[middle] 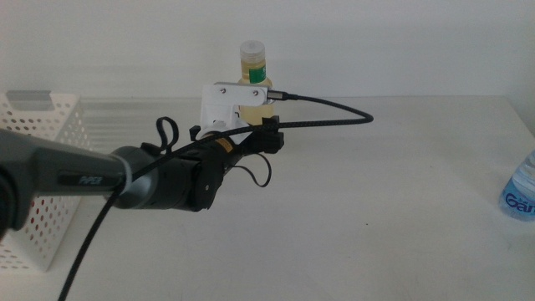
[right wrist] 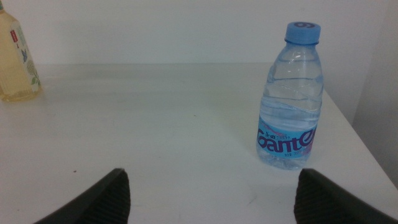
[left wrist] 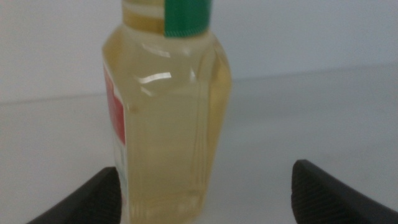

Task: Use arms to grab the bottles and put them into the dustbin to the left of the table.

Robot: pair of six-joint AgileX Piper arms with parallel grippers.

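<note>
The left claw (left wrist: pixel 205 193), jaws wide, reaches around the yellow bottle (left wrist: pixel 165 112) at the worktop's (middle: pixel 376 192) far edge; closing on it comes next, then carrying it to the bin (middle: pixel 42 167). The right claw (right wrist: pixel 211 193) waits wide near the water bottle (right wrist: pixel 290 99).

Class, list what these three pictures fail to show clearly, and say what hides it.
- Yellow-liquid clear bottle: middle view, body behind the white bracket.
- Its cap: left wrist view, cut by the frame edge.
- Blue-labelled water bottle: middle view, cut by the edge.
- Left gripper: middle view, fingertips hidden by the arm.
</note>
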